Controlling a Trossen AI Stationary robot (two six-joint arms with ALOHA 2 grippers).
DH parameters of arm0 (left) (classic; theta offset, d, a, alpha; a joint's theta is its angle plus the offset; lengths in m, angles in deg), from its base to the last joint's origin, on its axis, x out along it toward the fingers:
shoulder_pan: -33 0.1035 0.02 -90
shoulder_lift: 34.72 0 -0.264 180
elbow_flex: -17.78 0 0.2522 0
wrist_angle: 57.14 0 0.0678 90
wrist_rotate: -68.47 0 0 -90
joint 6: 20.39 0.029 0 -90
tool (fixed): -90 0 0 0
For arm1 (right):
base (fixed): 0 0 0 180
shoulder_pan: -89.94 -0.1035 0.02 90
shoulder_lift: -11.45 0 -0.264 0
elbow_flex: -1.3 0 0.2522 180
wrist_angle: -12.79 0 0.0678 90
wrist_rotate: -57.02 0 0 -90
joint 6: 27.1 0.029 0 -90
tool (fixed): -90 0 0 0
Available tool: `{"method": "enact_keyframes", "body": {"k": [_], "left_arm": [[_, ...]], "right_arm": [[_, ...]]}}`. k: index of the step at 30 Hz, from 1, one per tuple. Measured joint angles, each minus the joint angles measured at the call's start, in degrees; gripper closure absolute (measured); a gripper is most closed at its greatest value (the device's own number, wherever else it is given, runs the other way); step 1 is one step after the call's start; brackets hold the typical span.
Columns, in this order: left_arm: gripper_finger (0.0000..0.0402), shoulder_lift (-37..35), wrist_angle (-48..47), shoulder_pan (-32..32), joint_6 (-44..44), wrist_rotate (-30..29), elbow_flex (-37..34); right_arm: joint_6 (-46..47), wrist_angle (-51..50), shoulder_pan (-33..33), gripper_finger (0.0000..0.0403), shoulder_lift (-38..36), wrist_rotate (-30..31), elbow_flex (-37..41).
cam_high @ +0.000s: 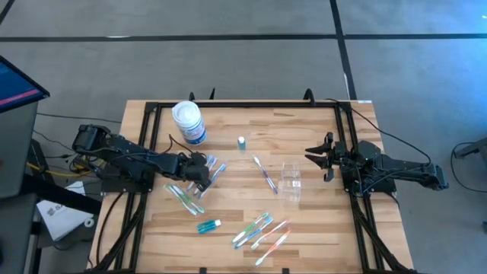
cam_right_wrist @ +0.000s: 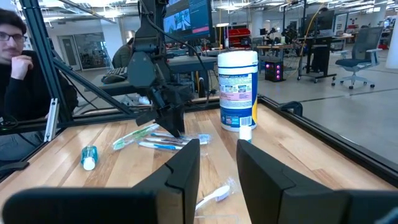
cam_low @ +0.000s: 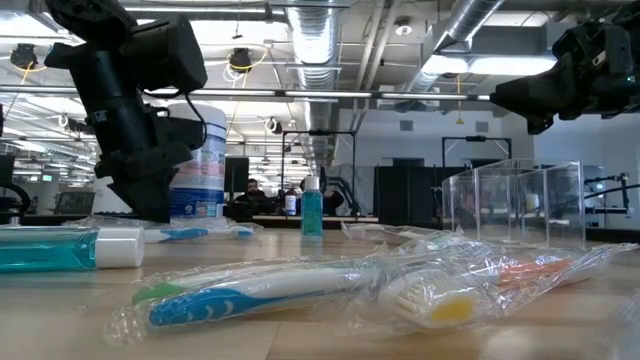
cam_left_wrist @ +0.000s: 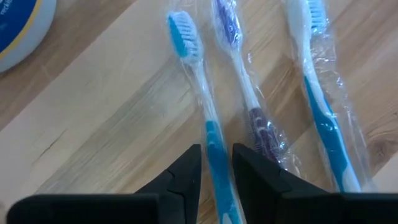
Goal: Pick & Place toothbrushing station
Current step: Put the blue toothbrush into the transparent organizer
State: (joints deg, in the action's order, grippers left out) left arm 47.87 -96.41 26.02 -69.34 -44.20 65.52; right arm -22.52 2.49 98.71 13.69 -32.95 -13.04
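Toothbrush (cam_left_wrist: 208,134) in clear wrap lay on the table's left side, between the narrow-set fingers of the left gripper (cam_left_wrist: 216,171).
The slippery wrap could slide out; right gripper (cam_high: 323,157) waited at the right, narrow and empty.

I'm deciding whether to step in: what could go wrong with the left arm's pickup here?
The left pincer straddles a wrapped blue toothbrush, with a purple toothbrush close alongside; closing might snag that wrapper too. The glossy wrapping could also slip from the fingers. The clear cup looks light and might tip at drop-off.
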Motion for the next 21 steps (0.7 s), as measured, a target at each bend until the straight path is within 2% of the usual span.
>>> {"method": "enact_keyframes", "body": {"k": [3, 8, 15, 21], "left_arm": [[0.0331, 0.0, 0.0, 0.0, -0.4, 0.0, 0.0], [0.0392, -0.1, 0.2, 0.0, -0.6, -0.4, 0.1], [0.0401, -0.2, 0.1, 0.0, -0.1, -2.0, 0.1], [0.0401, -4.9, -0.2, -0.1, 0.5, -5.4, 0.0]], "right_arm": [[0.0, 0.0, 0.0, 0.0305, 0.0, 0.0, 0.0], [0.0, 0.0, 0.0, 0.0305, 0.0, 0.0, 0.0], [0.0, 0.0, 0.0, 0.0305, 0.0, 0.0, 0.0], [0.0, 0.4, 0.0, 0.0305, 0.0, 0.0, 0.0]]}}
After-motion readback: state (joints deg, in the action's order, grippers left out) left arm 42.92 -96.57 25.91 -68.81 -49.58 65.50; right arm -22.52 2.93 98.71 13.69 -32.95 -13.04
